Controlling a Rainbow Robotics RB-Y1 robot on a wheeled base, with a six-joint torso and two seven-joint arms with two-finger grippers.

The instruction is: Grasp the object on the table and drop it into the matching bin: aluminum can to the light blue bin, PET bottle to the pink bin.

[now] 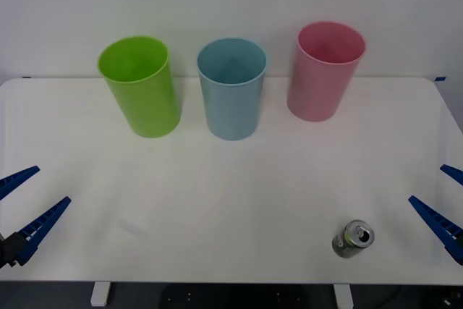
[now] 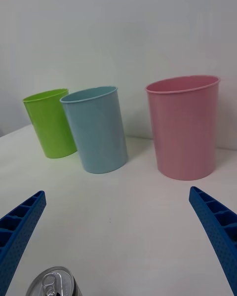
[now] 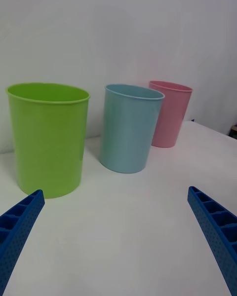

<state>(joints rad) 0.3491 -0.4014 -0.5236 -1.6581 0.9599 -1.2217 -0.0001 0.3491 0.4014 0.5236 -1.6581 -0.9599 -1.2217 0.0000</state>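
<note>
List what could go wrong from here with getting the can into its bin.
1. The small silver-grey metal can stands near the white table's front edge; a clumsy approach by the open right hand might knock it off.
2. The pale blue plastic bin sits close between the lime green bin and pink bin, so a drop could miss.
</note>
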